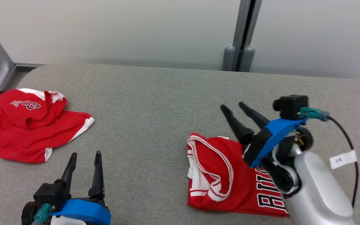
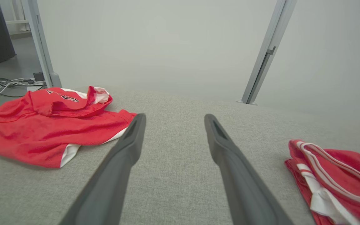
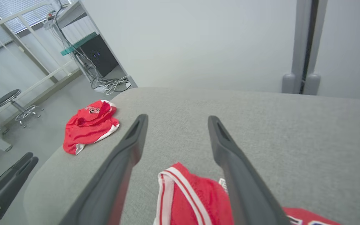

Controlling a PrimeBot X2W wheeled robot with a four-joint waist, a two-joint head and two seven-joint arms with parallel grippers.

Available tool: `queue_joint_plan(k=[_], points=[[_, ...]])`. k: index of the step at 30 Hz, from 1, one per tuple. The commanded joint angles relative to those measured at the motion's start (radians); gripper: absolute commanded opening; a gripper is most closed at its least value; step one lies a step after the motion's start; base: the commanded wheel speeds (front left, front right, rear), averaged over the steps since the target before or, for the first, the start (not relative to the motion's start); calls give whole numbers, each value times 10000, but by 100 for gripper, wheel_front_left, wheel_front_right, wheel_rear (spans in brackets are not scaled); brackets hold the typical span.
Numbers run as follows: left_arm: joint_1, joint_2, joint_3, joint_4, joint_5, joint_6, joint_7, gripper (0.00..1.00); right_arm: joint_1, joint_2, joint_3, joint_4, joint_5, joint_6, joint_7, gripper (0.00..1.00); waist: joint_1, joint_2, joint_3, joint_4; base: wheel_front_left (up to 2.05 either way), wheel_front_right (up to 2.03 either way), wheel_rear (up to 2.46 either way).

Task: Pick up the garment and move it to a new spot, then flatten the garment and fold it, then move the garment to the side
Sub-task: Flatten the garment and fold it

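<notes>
Two stages judged done | jersey (image 1: 236,190) folded | left gripper (image 1: 86,154), right gripper (image 1: 232,105) spread, empty | pending: move aside

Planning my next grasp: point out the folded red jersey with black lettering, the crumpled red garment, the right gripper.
folded red jersey (image 1: 242,187): head view, red front panel.
crumpled red garment (image 1: 27,134): head view, middle of cloth.
right gripper (image 1: 232,105): head view, between fingertips.

Lab or test room. Evidence: grey cloth-covered table (image 1: 155,93), pale partition wall (image 1: 120,28) with metal post (image 1: 245,31), loose cables (image 3: 108,84) on floor, black cabinet (image 3: 100,57) under desk (image 3: 73,45), stool (image 3: 11,100) near white railing (image 3: 47,75), window blinds (image 3: 20,15).
</notes>
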Motion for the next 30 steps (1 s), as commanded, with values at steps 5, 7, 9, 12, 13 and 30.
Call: queue_joint_plan(k=[5,7,9,12,13,30], points=[[153,42,100,-164,18,75,-45,100,1032,-44,-2089,-1204,-2142,1,-606,100,0,-1,-112,-230,0,0,0],[168,47,135,-206,26,87,-45,100,1539,-137,-2617,-1797,-3100,1,-910,100,0,-1,-114,-308,0,0,0],[168,33,149,-229,36,74,-44,100,2181,-146,-3119,-2167,-3809,3,-1130,100,0,-1,-110,-375,0,0,0],[158,18,192,-282,55,56,-45,100,2947,-111,-3632,-2457,-4539,3,-1496,100,0,-1,-100,-468,0,0,0],[165,12,200,-287,63,47,-45,100,3192,-92,-3700,-2437,-4713,3,-1590,100,0,-1,-101,-487,0,0,0],[-6,-109,229,-281,110,-83,-46,100,3394,-46,754,118,-4004,1,-1509,0,0,-1,35,-90,0,0,0]])
